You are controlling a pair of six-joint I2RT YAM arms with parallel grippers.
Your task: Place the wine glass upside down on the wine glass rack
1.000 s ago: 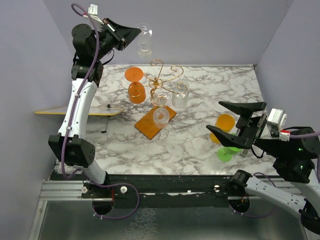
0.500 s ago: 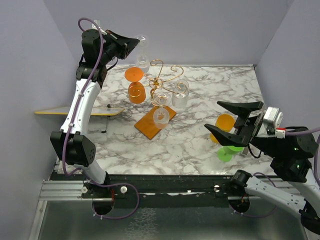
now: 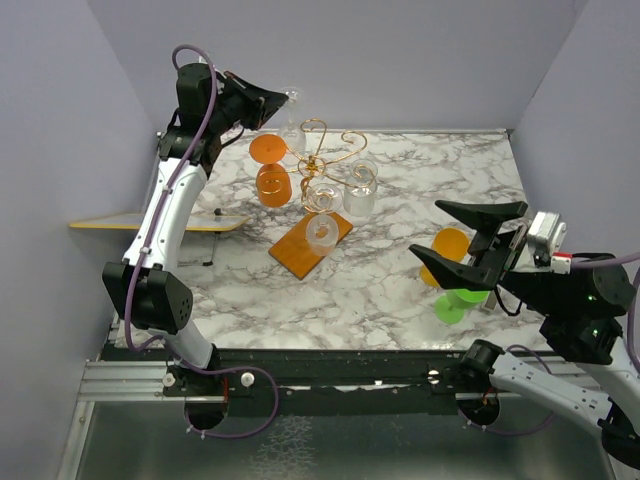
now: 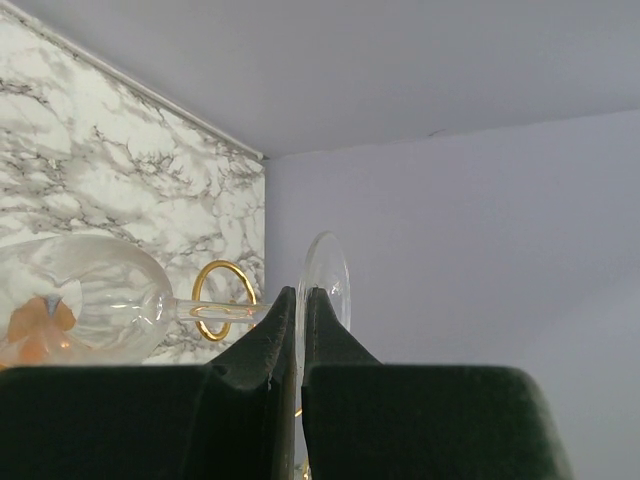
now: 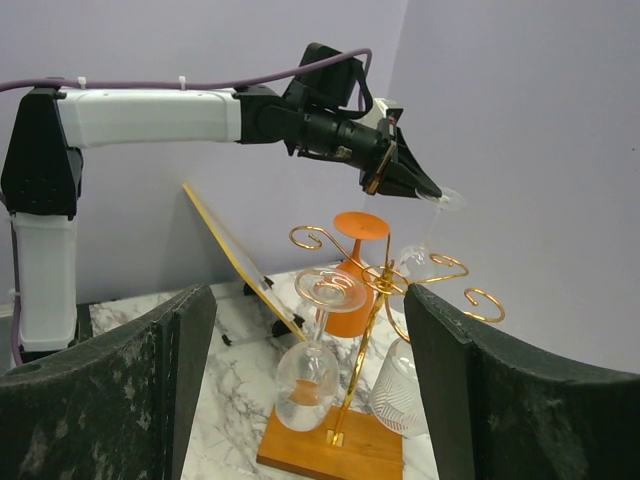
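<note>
The wine glass [image 3: 291,132], held in the left gripper [image 3: 283,102], is behind-left of the wine glass rack [image 3: 298,250]; another glass [image 3: 322,230] hangs on the rack, above its base.

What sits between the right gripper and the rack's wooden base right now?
Only bare marble tabletop lies between the right gripper and the wooden base of the wine glass rack, as the top external view shows.

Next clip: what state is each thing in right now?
left hand, shut on the foot of the glass
held wine glass, foot up, tilted, not released
right hand, open, empty
wine glass rack, upright
plain clear glass, hanging upside down from rack
ribbed glass, upside down at rack
orange glass, upside down beside rack
</note>
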